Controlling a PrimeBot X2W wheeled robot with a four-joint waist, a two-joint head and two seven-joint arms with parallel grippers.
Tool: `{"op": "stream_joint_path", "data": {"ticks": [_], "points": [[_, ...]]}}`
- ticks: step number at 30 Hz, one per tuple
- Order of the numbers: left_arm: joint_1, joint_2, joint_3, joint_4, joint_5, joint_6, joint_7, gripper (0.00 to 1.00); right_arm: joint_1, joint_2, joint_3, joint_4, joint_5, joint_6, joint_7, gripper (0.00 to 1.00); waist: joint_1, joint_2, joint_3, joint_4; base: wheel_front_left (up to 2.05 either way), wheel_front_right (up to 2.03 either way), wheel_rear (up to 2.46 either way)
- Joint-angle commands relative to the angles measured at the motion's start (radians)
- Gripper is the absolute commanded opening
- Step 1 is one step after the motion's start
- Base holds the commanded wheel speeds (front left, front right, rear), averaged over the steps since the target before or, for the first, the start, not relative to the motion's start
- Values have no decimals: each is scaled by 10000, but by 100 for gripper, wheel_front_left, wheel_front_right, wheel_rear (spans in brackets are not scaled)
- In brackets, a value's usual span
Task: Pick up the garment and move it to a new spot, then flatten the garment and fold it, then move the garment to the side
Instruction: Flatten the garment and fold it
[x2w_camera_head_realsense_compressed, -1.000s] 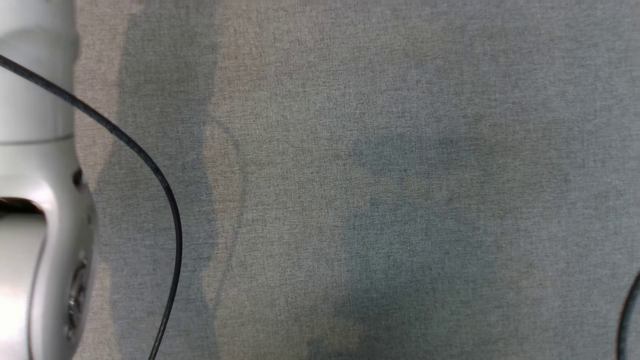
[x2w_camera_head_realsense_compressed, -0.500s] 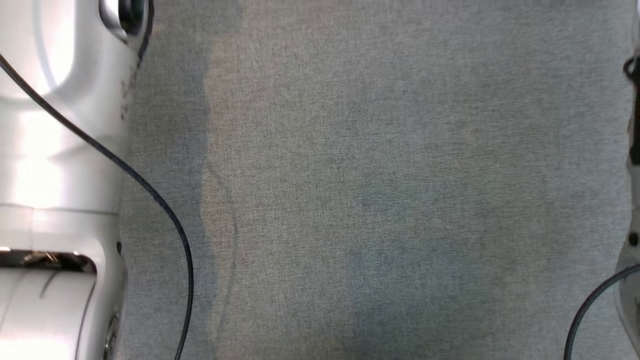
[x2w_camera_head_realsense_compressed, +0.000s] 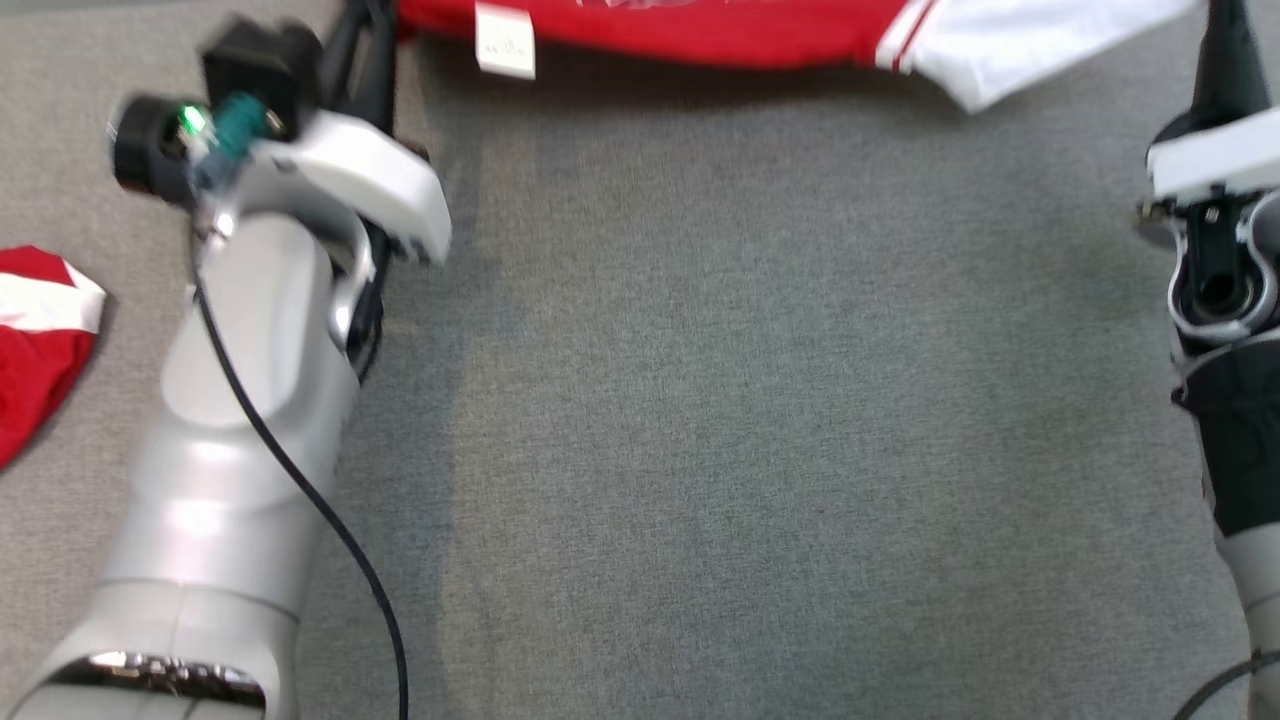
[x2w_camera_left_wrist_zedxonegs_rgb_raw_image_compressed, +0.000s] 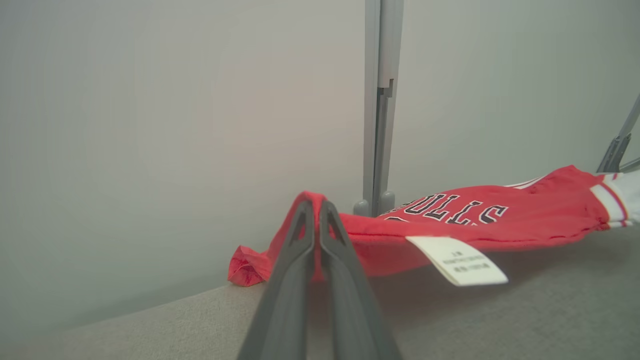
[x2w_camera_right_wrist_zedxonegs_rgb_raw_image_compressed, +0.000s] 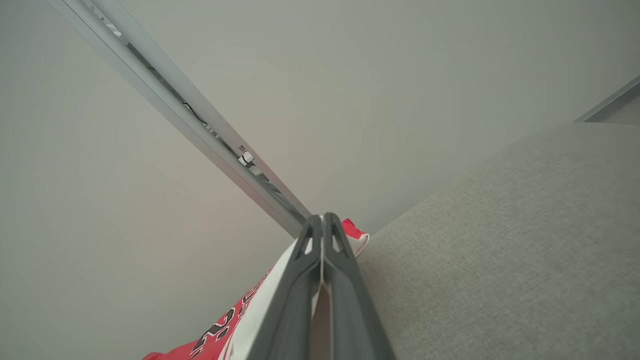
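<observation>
Grey cloth-covered surface (x2w_camera_head_realsense_compressed: 760, 420), pale wall behind (x2w_camera_left_wrist_zedxonegs_rgb_raw_image_compressed: 150, 125), grey upright post (x2w_camera_left_wrist_zedxonegs_rgb_raw_image_compressed: 377, 100)

Grey surface (x2w_camera_head_realsense_compressed: 760, 420) wide open between left arm (x2w_camera_head_realsense_compressed: 230, 450) and right arm (x2w_camera_head_realsense_compressed: 1225, 330). Garment (x2w_camera_head_realsense_compressed: 700, 25) stretched across far edge, tag (x2w_camera_head_realsense_compressed: 505, 40) hanging below; wall (x2w_camera_left_wrist_zedxonegs_rgb_raw_image_compressed: 150, 125) and post (x2w_camera_left_wrist_zedxonegs_rgb_raw_image_compressed: 377, 110) close behind, blocking reach beyond. Red cloth (x2w_camera_head_realsense_compressed: 35, 340) lies outside left arm. 1 cable (x2w_camera_head_realsense_compressed: 330, 530) loops along that arm.

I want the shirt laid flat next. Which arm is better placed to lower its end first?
Probably left. The left gripper has its jaws shut on the red shirt low over the grey surface, a corner drooping to it. The right gripper also holds the shirt, but how low is unclear.
</observation>
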Motion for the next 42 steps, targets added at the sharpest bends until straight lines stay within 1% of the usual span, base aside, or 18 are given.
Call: {"op": "stream_joint_path", "data": {"ticks": [1,8,11,14,18,25,32,36,42], "points": [[279,56,-99,73,158,-61,-8,0,264,-83,78,66,159,4,115,0,0,0,-452,7,0,0,0],[1535,379,-1006,271,945,-256,-8,0,1310,-532,461,512,880,4,979,0,0,0,-1157,72,0,0,0],[2023,496,-1092,49,977,-237,-8,0,1692,-674,590,786,1055,4,1391,0,0,0,-1417,106,0,0,0],[2625,454,-1196,-136,930,-245,-8,0,2071,-839,673,908,1243,4,1791,0,0,0,-1654,214,0,0,0],[3320,650,-1791,-76,1437,-287,-9,0,2695,-1177,905,981,1490,4,2568,0,0,0,-2025,403,0,0,0],[3805,919,-2643,421,2022,-319,-9,0,3464,-1647,1330,613,1875,3,4153,0,0,0,-2475,579,0,0,0],[4233,1247,-3220,709,2259,-398,-9,0,4251,-2079,1653,-46,2338,3,5894,0,0,0,-2959,502,0,0,0],[4463,1424,-3457,756,2325,-410,-9,0,4674,-2402,1648,-388,2543,3,6742,0,0,0,-3181,487,0,0,0],[4878,1699,-3784,559,2331,-469,-7,0,5120,-2649,1386,-721,2778,3,7541,0,0,0,-3487,426,0,0,0]]}}
